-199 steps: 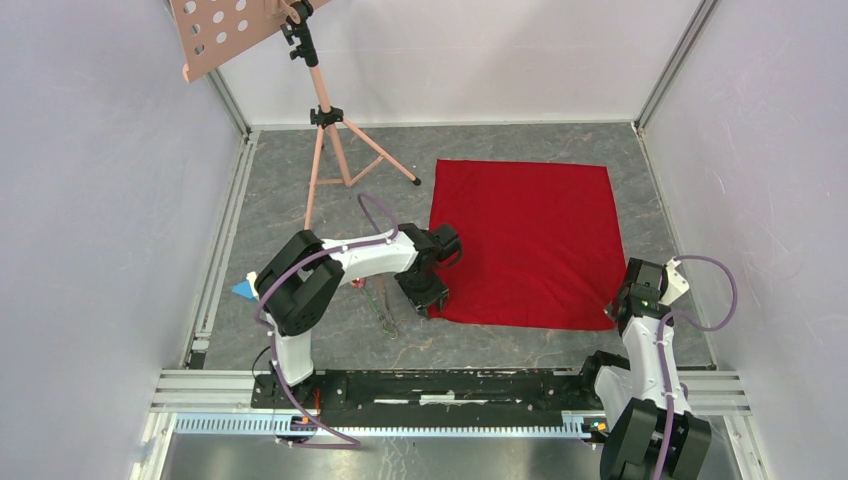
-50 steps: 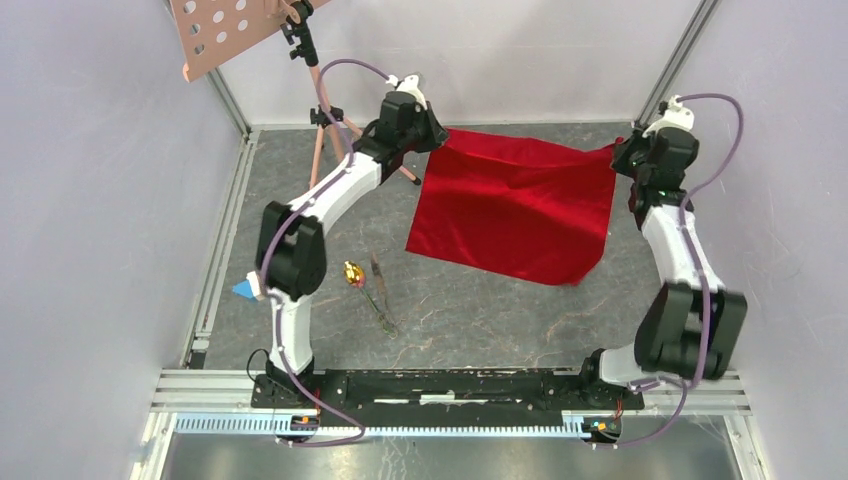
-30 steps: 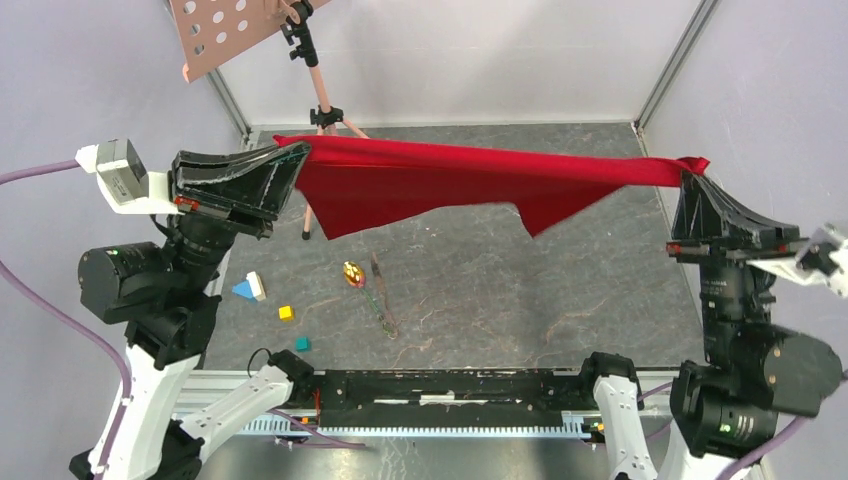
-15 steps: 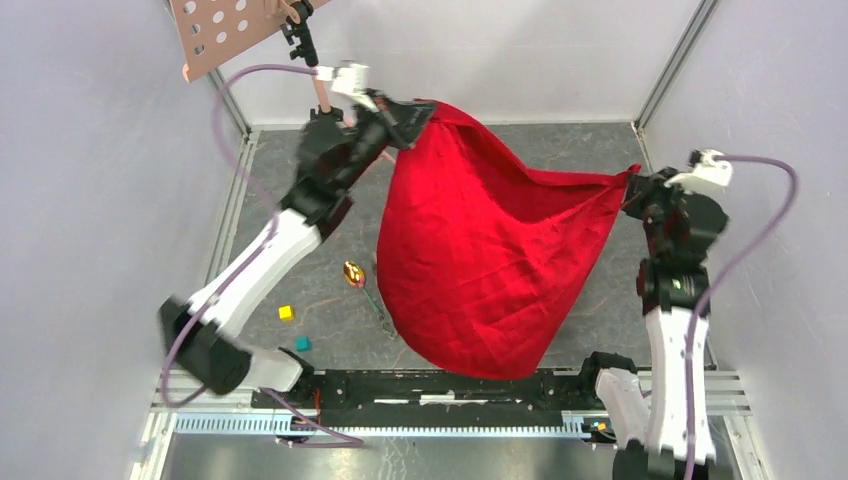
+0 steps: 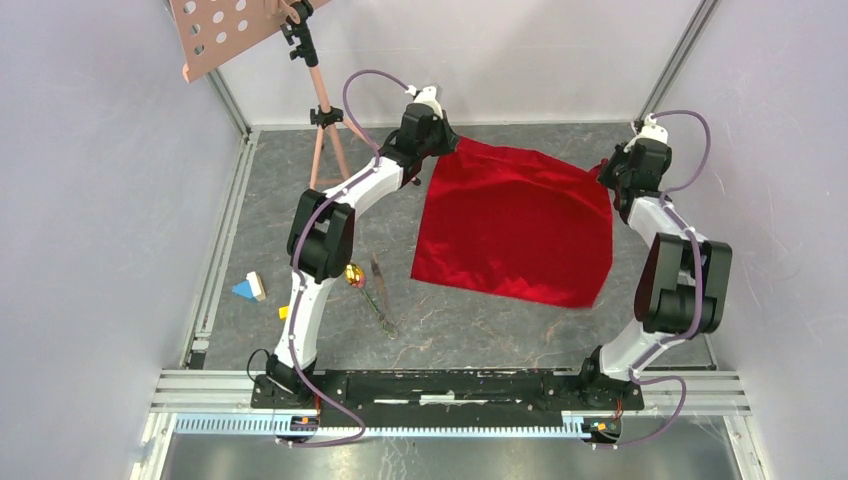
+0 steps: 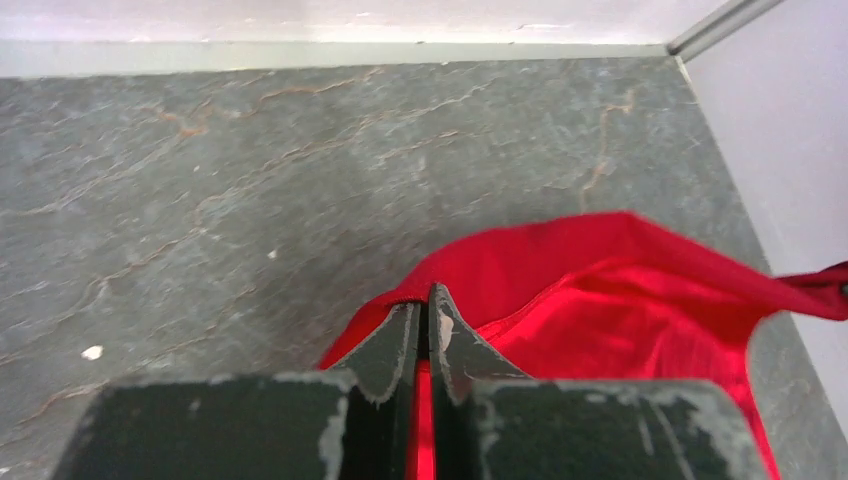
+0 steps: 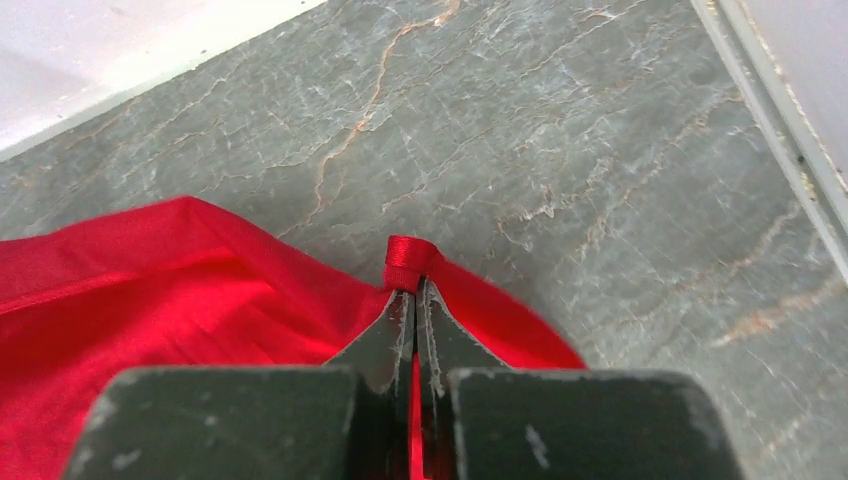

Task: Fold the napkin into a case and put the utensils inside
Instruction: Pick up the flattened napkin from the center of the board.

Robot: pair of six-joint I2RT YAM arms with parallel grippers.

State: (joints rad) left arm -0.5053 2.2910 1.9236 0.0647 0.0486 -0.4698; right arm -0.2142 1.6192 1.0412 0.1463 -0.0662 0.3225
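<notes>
On table (image 5: 450, 320), far half: napkin (image 5: 515, 225) spread, near-square, skewed clockwise

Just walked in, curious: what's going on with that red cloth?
Two robot arms each pinch a far corner of a large bright red velvety napkin: left gripper and right gripper are shut on it. It lies spread over the grey marbled table, not yet folded. The gold-bowled spoon and thin dark utensils lie beside it.

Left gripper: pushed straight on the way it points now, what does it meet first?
Past the corner of the napkin that it pinches, the left gripper faces bare grey table, then the white back wall. It seems tilted slightly down, so probably the table first; depth is unclear.
</notes>
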